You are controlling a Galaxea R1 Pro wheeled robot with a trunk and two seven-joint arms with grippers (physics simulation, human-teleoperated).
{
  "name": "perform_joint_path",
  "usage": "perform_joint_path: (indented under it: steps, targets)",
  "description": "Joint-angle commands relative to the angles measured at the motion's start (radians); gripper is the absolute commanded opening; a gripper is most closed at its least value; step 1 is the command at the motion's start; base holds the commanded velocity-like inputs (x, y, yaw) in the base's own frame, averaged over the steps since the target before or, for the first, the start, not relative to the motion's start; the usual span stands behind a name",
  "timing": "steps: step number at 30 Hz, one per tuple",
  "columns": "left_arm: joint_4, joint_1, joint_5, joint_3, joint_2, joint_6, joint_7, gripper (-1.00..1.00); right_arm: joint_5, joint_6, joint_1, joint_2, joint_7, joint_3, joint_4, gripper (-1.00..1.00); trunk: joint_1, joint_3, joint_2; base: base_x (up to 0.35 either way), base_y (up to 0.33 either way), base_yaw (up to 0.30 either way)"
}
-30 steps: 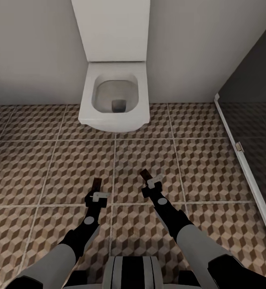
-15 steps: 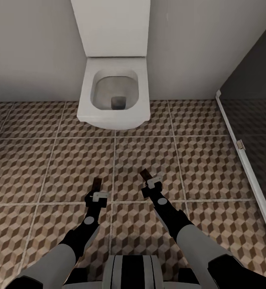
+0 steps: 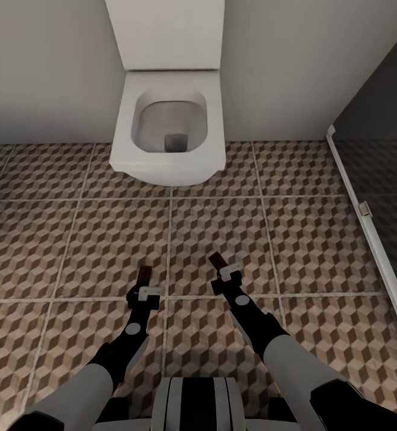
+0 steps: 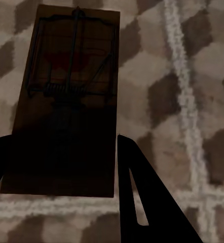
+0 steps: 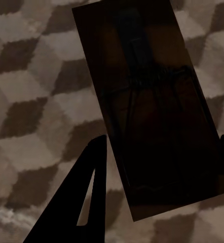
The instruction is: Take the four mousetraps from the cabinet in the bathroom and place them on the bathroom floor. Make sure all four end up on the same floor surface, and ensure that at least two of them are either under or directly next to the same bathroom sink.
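You see matt wooden mousetraps (image 4: 66,101) with thin metal wire, a glossy white toilet (image 3: 168,129), and matt floor tiles (image 3: 54,251).

I read this as a home bathroom, rendered in simulation. A square white toilet (image 3: 168,129) sits against a plain pale wall (image 3: 48,72), cistern (image 3: 165,33) rising behind it. The bathroom floor (image 3: 318,239) is large tiles printed with brown, beige and white cubes. A dark glass shower screen (image 3: 381,179) with white frame stands at right.
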Motion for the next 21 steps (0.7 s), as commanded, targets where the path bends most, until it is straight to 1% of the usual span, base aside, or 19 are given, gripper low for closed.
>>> perform_joint_path:
  steps: [1,8,15,17,21]
  targets:
    - [0.001,-0.001,-0.003,-0.008,0.001,-0.001,0.014,-1.00,0.007,-0.001,-0.001,0.000,-0.008,0.004,0.001,-1.00,0.000,-0.002,0.000,0.000,0.000,0.000]
    - [0.002,-0.001,-0.003,-0.008,0.001,-0.001,0.014,-1.00,0.007,-0.001,-0.001,0.000,-0.008,0.004,0.002,-1.00,0.000,-0.012,0.000,0.000,0.000,0.000]
    - [0.002,-0.001,-0.003,-0.008,0.001,-0.001,0.014,-1.00,0.006,-0.001,-0.001,0.000,-0.008,0.004,0.003,-1.00,0.000,-0.015,0.000,0.001,0.000,0.000]
    - [0.002,-0.001,-0.003,-0.008,0.001,-0.001,0.014,-1.00,0.006,-0.001,-0.001,0.000,-0.008,0.004,0.003,-1.00,0.000,-0.015,0.000,0.107,0.000,0.000]
    - [0.002,-0.001,-0.003,-0.008,0.001,-0.001,0.014,-1.00,0.007,-0.001,-0.001,0.000,-0.008,0.004,0.003,-1.00,0.000,-0.016,0.000,0.252,0.000,0.000]
